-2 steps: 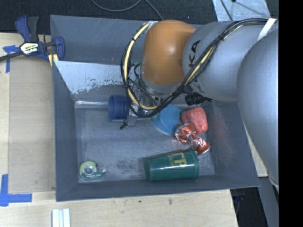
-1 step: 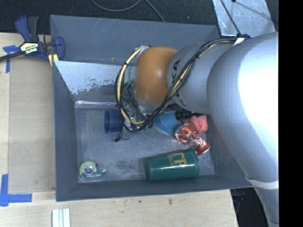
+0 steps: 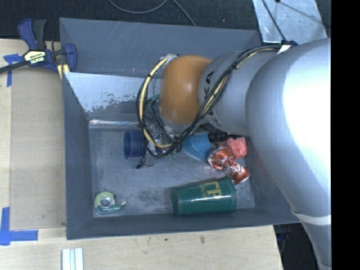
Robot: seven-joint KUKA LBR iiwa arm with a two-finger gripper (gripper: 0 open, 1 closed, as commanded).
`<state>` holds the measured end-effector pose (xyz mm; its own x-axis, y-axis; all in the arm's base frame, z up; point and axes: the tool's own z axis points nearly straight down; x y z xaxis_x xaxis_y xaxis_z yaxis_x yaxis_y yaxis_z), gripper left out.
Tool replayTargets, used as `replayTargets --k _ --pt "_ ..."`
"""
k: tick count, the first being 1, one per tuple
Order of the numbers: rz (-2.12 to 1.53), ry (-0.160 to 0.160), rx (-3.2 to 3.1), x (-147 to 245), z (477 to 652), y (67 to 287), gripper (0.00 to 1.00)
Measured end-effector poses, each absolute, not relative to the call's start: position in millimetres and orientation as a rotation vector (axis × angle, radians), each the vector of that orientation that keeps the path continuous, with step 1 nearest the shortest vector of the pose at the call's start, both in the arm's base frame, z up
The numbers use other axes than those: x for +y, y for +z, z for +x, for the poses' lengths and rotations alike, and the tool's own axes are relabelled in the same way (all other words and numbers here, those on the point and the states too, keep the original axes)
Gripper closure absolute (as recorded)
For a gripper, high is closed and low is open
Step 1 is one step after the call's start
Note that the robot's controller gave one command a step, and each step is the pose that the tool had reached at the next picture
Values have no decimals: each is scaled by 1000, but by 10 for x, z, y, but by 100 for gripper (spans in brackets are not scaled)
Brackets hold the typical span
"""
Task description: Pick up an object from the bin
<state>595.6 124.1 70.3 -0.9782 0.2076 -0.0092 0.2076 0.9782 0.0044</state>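
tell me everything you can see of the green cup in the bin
The green cup is a dark green cylinder, smooth and plastic-looking, with pale gold lettering on its side. It lies on its side on the bin floor, along the wall at the view's bottom, right of the middle. A crumpled red foil-like thing sits by its upper right end; whether they touch I cannot tell.

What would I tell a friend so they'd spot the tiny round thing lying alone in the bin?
Look at the grey bin, then its lower left corner. There lies a small pale green ring, like a tape roll, left of the dark green can on its side. It is the only flat thing with a hole, and nothing touches it.
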Motion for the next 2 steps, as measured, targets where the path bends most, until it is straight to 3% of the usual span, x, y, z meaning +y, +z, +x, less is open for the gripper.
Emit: replayTargets --k 1,2 --pt "403 5 3104 1075 5798 1920 100" --pt "403 5 3104 1075 5797 1919 100"
